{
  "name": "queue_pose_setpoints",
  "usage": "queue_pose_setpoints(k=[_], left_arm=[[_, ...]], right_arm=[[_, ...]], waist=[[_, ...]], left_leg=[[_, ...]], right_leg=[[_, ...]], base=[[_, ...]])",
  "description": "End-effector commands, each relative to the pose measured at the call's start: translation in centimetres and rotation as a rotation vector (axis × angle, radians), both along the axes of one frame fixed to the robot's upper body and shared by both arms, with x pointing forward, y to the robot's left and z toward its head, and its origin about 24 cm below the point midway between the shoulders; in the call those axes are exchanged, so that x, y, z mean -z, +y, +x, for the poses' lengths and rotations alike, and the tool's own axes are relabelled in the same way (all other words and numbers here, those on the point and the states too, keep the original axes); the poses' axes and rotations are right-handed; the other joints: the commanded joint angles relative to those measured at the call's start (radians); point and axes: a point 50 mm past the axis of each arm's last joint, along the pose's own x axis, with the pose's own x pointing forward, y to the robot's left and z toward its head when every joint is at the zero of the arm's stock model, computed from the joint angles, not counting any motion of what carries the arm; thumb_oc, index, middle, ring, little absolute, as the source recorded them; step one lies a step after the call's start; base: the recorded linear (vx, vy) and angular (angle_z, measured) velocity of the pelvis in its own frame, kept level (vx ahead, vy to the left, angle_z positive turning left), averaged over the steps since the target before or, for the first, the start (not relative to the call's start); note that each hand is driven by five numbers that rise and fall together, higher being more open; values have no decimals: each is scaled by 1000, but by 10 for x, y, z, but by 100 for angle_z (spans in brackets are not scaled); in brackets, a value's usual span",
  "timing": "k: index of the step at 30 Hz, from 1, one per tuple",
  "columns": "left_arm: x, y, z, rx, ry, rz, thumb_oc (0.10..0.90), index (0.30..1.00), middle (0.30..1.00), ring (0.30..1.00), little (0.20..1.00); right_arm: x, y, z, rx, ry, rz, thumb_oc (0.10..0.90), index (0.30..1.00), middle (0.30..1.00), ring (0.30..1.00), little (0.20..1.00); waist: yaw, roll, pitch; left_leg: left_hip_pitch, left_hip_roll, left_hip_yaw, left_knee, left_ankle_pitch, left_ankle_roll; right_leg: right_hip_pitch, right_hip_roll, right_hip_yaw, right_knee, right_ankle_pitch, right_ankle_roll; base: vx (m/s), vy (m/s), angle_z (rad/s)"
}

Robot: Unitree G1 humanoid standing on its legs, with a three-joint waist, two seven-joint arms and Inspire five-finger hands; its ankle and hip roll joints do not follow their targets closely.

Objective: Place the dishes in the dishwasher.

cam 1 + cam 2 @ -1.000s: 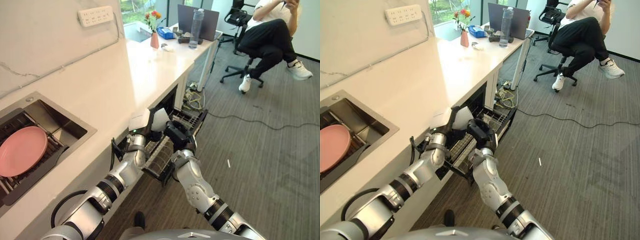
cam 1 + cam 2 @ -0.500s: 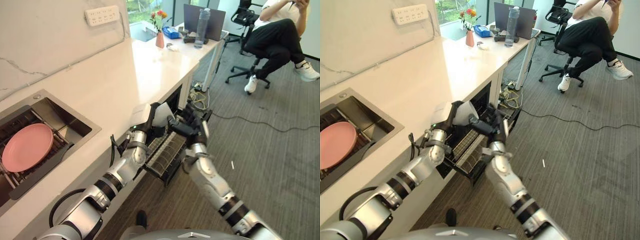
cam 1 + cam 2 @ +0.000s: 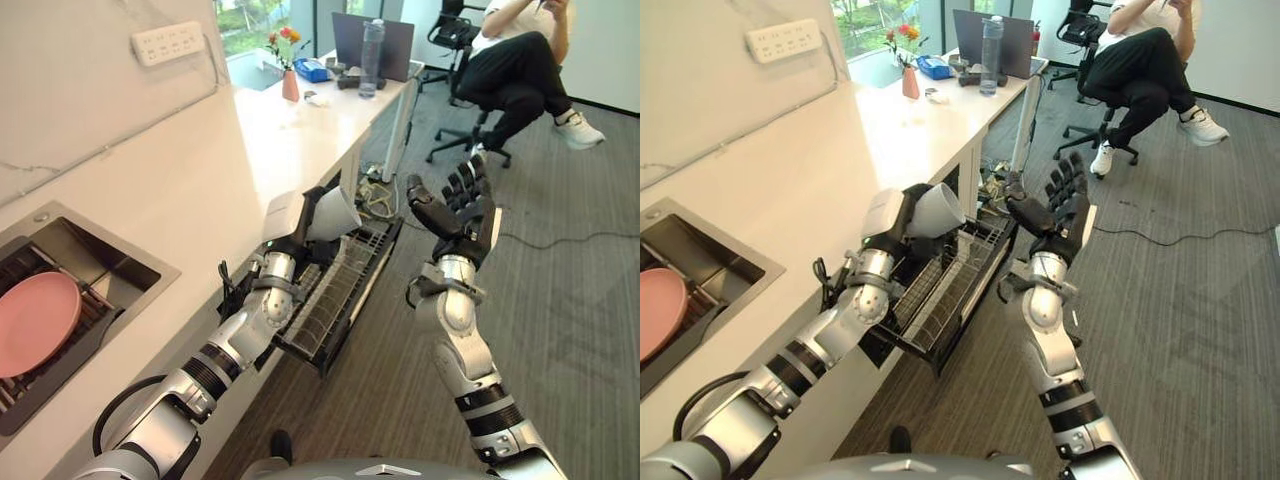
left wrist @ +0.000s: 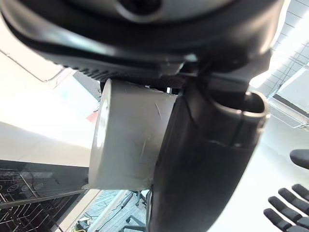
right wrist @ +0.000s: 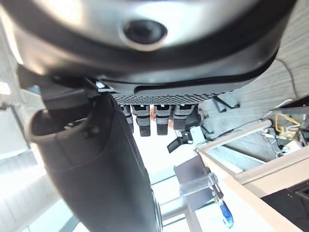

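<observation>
The left hand (image 3: 300,232) holds a white bowl (image 3: 336,212) just above the pulled-out dishwasher rack (image 3: 340,290). Its fingers and thumb are curled round the bowl's base and side, so the bowl lies tipped on its side, its wide rim turned away from the tabletop (image 3: 290,140) and toward the open floor. In the left wrist view the bowl (image 4: 128,137) shows pressed against the thumb (image 4: 203,159), with its rim standing clear of the hand's dark bulk. The bowl is plain white, smooth, with sloping walls that flare from a narrow base to a broad mouth.

The right hand (image 3: 455,210) is raised in the air beside the rack, well apart from the bowl, with its fingers (image 3: 470,180) straight and spread and its palm facing the bowl; it holds nothing.

The rack is a dark wire basket jutting out from the opening under the tabletop, over the grey carpeted floor (image 3: 560,330).

In the sink (image 3: 110,255) set in the tabletop a pink plate (image 3: 35,322) lies flat on a dark rack.

Farther along the tabletop stand a small vase with flowers (image 3: 289,80), a clear bottle (image 3: 372,45) and a laptop (image 3: 350,30). A person (image 3: 520,60) sits on an office chair beyond the tabletop's end.
</observation>
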Motion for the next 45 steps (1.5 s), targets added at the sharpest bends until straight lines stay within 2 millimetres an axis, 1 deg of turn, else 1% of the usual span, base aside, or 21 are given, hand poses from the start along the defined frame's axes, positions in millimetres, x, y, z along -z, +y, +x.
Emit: queue_pose_setpoints(k=[1,2,3,4,5,8,9,10,15,20,22,27,29,32,34,41,42,45], left_arm=[[-52,-15,21,-2,-216,-97,400,300,300,300,300],[-48,-17,21,-1,-190,-99,400,300,300,300,300],[-47,-19,21,5,-183,-102,400,300,300,300,300],[-47,-19,21,5,-183,-102,400,300,300,300,300],[-47,-23,22,24,-172,-115,400,300,300,300,300],[-48,-25,22,32,-169,-116,400,300,300,300,300],[-49,-30,20,65,-166,-109,400,300,300,300,300],[-49,-30,20,65,-166,-109,400,300,300,300,300],[-47,-37,17,103,-148,-103,400,300,300,300,300],[-48,-41,17,116,-148,-103,400,300,300,300,300],[-48,-45,17,121,-146,-100,400,300,300,300,300],[-46,-49,20,118,-137,-95,400,300,300,300,300],[-47,-54,20,128,-135,-92,400,300,300,300,300],[-48,-58,21,137,-136,-85,400,300,300,300,300],[-48,-62,20,156,-133,-79,400,300,300,300,300],[-47,-66,20,166,-129,-74,400,300,300,300,300],[-46,-67,20,165,-125,-75,400,300,300,300,300],[-46,-69,21,158,-123,-80,400,300,300,300,300]], right_arm=[[-31,14,0,-118,-193,313,800,900,900,900,900],[-28,26,-2,-194,-172,407,800,900,900,900,900],[-27,31,-2,-225,-168,430,800,900,900,900,900],[-27,31,-2,-226,-168,431,800,900,900,900,900],[-23,44,-4,-300,-139,449,800,900,900,900,900],[-22,49,-6,-336,-132,449,800,900,900,900,900],[-20,64,-10,-443,-119,458,800,900,900,900,900],[-20,64,-10,-444,-119,459,800,900,900,900,900],[-21,79,-13,-547,-114,452,800,900,900,900,900],[-27,87,-11,-572,-127,471,800,900,900,900,900],[-28,93,-11,-583,-118,499,800,900,900,900,900],[-26,101,-11,-589,-88,540,800,900,900,900,900],[-26,106,-10,-596,-74,561,800,900,900,900,900],[-22,113,-12,-623,-50,588,800,900,900,900,900],[-16,122,-14,-658,-12,603,800,900,900,900,900],[-8,127,-13,-657,31,619,800,900,900,900,900],[-4,128,-12,-637,54,632,800,900,900,900,900],[-1,128,-10,-595,76,665,800,900,900,900,900]], waist=[[35,55,-37],[35,53,-37],[36,53,-37],[36,53,-38],[38,52,-37],[37,51,-37],[41,48,-35],[41,48,-35],[51,44,-32],[57,41,-31],[61,40,-32],[64,39,-33],[65,38,-33],[68,37,-34],[70,36,-33],[72,37,-31],[72,38,-33],[73,40,-34]], left_leg=[[158,13,-9,11,-249,0],[158,13,-8,11,-248,-2],[157,13,-8,11,-247,-3],[157,13,-8,11,-247,-3],[154,12,-10,11,-245,-4],[152,12,-11,11,-244,-5],[146,11,-14,11,-241,-6],[146,11,-15,11,-241,-6],[138,9,-21,11,-237,-7],[133,8,-26,11,-236,-7],[130,7,-28,11,-235,-7],[128,5,-31,11,-234,-7],[127,5,-32,11,-233,-7],[126,4,-34,11,-233,-7],[124,4,-36,11,-232,-7],[122,3,-39,11,-231,-8],[123,2,-40,11,-232,-7],[122,2,-42,11,-232,-7]], right_leg=[[-36,-8,-15,15,4,59],[-35,-8,-11,15,6,57],[-36,-7,-9,15,6,57],[-36,-7,-9,15,6,57],[-37,-7,-9,15,8,55],[-38,-7,-10,15,9,54],[-40,-8,-12,15,12,53],[-40,-9,-12,15,12,53],[-43,-8,-19,14,14,51],[-43,-8,-23,13,14,50],[-43,-8,-25,13,15,50],[-44,-8,-28,13,16,50],[-44,-8,-28,13,16,49],[-44,-8,-31,13,16,49],[-44,-9,-32,14,17,49],[-47,-10,-33,15,18,50],[-47,-10,-34,15,17,50],[-47,-11,-38,16,16,50]], base=[[-11,-25,-7],[-14,-26,-8],[-11,-18,-7],[-16,-15,-5],[0,0,0],[0,0,0],[0,0,0],[0,0,0],[-5,-5,1],[-7,-3,6],[-1,2,2],[0,1,1],[0,0,0],[0,0,0],[0,0,0],[0,0,0],[0,0,0],[0,0,0]])
